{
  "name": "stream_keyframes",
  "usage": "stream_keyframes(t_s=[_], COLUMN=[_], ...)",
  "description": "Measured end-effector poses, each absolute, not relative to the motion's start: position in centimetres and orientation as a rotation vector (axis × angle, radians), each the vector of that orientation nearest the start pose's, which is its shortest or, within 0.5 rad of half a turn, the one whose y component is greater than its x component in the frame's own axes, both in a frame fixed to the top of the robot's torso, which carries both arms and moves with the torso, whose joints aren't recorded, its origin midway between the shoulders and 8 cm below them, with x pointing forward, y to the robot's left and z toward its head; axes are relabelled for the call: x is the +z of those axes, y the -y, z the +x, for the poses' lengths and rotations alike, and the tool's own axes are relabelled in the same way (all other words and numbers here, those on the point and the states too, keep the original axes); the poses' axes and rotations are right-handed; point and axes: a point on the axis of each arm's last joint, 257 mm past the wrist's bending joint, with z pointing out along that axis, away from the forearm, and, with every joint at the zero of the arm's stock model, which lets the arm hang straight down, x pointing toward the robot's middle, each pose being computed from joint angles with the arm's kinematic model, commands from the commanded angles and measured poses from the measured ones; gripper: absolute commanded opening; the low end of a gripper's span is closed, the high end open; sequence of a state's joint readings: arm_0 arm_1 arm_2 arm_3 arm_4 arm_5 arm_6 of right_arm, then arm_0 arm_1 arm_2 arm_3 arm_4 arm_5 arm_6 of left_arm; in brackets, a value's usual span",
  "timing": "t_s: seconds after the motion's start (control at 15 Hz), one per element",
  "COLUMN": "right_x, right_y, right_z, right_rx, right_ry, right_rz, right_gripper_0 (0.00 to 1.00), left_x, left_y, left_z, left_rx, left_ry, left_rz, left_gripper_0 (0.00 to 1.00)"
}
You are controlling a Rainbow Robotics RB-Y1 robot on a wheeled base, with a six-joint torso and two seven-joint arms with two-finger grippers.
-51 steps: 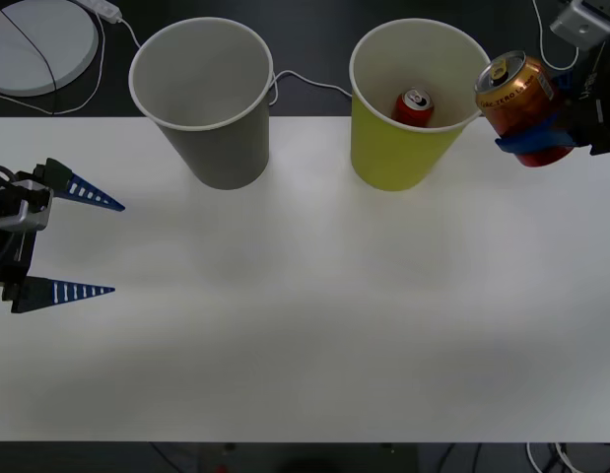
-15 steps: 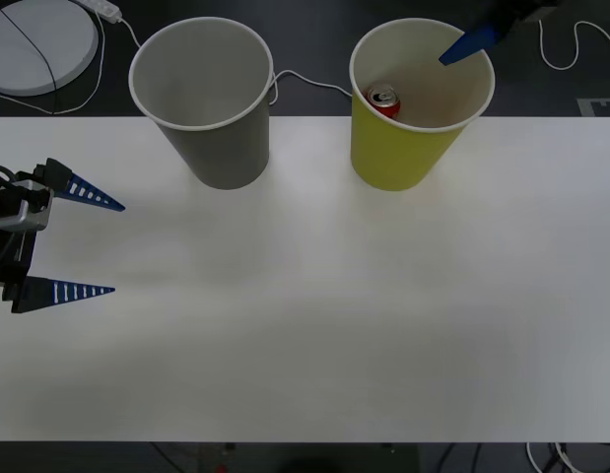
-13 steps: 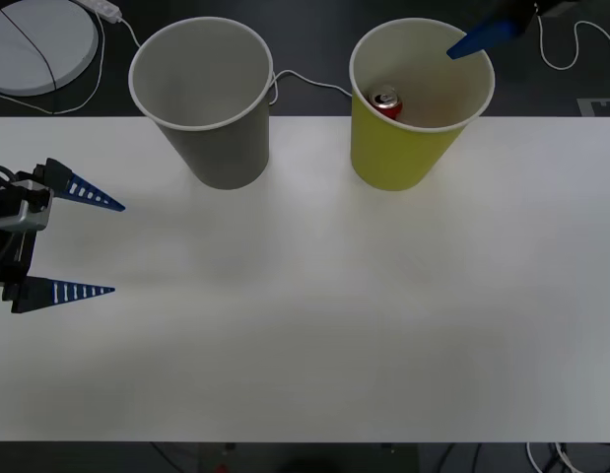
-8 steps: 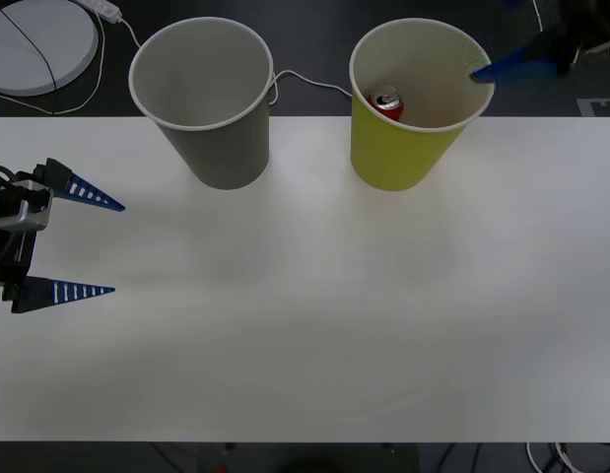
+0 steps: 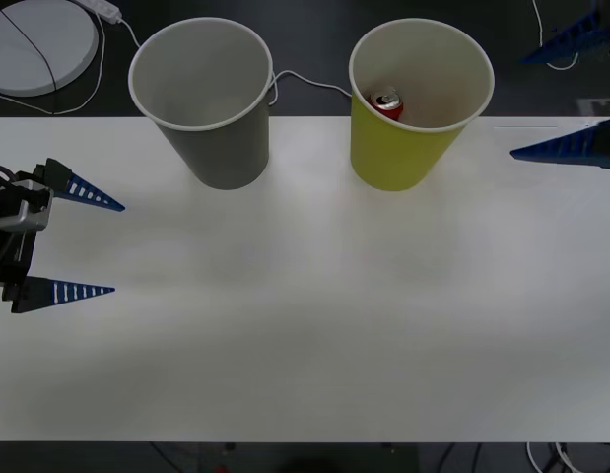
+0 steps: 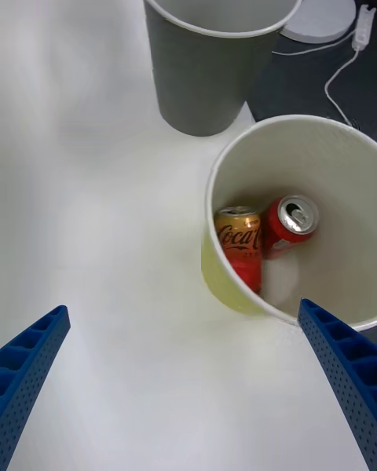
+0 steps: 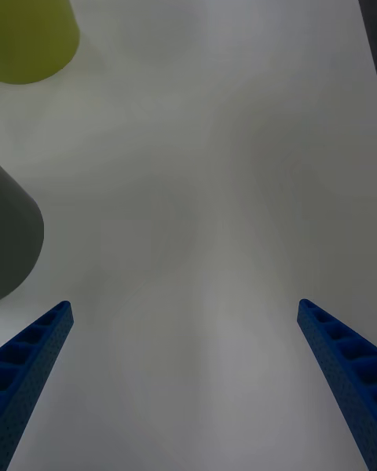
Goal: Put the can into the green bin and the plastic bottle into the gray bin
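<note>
Jaws spread wide on the right gripper [image 5: 566, 94], empty, beside the green bin [image 5: 420, 148], because the can [image 6: 239, 245] now lies inside next to a red can [image 6: 289, 221]. Spread wide too on the left gripper [image 5: 83, 241], parked over the table [image 5: 314, 315]. Gray bin [image 5: 208, 138] empty, apparently awaiting a bottle.

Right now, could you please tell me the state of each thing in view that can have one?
can: inside the green bin, leaning beside the red can.
red can: also inside the green bin.
green bin: upright, holding both cans.
gray bin: upright on the table.
right gripper: open, holding nothing, beside the green bin.
left gripper: open, holding nothing, well above the table's left side.
</note>
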State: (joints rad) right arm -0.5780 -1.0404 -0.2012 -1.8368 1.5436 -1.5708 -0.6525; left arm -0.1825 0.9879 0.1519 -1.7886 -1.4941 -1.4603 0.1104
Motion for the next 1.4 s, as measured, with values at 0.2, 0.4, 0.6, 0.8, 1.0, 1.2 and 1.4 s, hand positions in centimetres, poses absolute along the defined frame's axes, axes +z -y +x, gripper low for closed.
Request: stream_keyframes(t_s=[0.2,0.4,0.6,0.8,1.0,1.2,1.4], right_x=[-1.0,-3.6,-5.8,-7.4,-9.1,-11.2,-13.1], right_y=[25.7,27.4,29.0,29.9,30.6,31.3,31.5], right_z=[42.9,41.3,40.0,39.2,38.6,38.0,37.0], right_rx=[0.133,0.143,0.155,0.150,0.156,0.170,0.186], right_ry=[-1.595,-1.553,-1.532,-1.498,-1.480,-1.465,-1.440], right_rz=[-1.618,-1.671,-1.684,-1.684,-1.689,-1.700,-1.716], right_gripper_0=[1.00,1.00,1.00,1.00,1.00,1.00,1.00], left_x=[-15.1,-15.1,-15.1,-15.1,-15.1,-15.1,-15.1], left_y=[-27.2,-27.2,-27.2,-27.2,-27.2,-27.2,-27.2], left_z=[39.5,39.5,39.5,39.5,39.5,39.5,39.5], left_rx=[-0.223,-0.223,-0.223,-0.223,-0.223,-0.223,-0.223], left_ry=[-1.531,-1.531,-1.531,-1.531,-1.531,-1.531,-1.531], left_rz=[1.799,1.799,1.799,1.799,1.799,1.799,1.799], left_gripper_0=[1.00,1.00,1.00,1.00,1.00,1.00,1.00])
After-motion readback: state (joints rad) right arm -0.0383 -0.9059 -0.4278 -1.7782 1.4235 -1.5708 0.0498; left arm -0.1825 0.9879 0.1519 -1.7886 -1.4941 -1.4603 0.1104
